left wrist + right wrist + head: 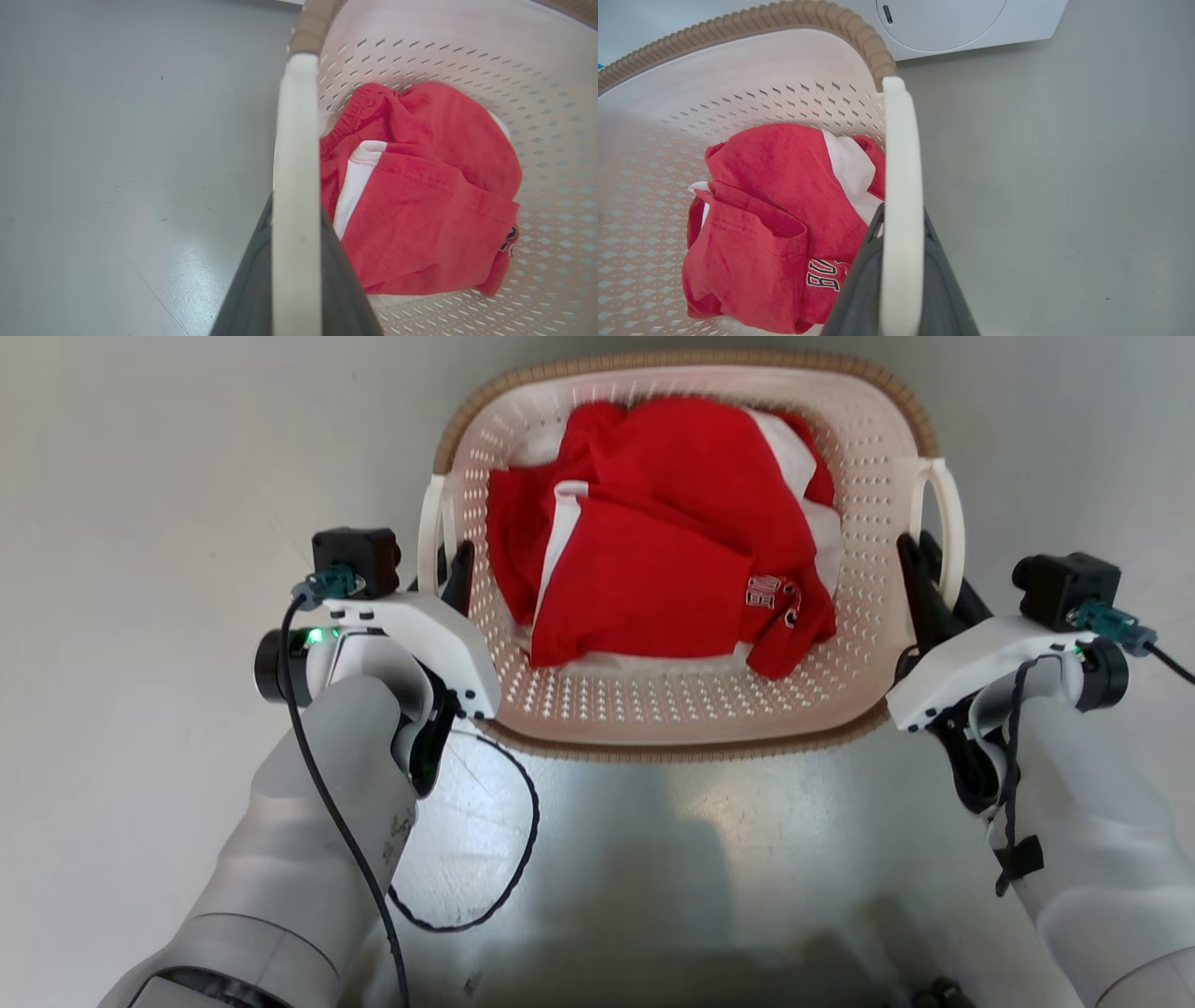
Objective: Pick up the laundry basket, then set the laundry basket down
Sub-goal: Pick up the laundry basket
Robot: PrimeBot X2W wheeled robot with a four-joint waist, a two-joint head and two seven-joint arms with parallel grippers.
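The laundry basket [686, 749], cream-white and perforated with a brown woven-look rim, lies straight ahead between my arms. My left gripper [450, 571] is shut on its left loop handle [431, 527]. In the left wrist view that white handle [296, 154] runs up between the two dark fingers [254, 280] of the left gripper [295, 212]. My right gripper [926, 569] is shut on the right loop handle [948, 518]. The right wrist view shows this handle [901, 154] clamped in the right gripper [901, 212]. I cannot tell whether the basket touches the floor.
Red and white clothes [667, 537] fill the bottom of the basket. A white washing machine [962, 23] with a round door stands beyond the basket. Grey glossy floor [140, 523] spreads on both sides. A black cable [504, 859] loops off my left forearm.
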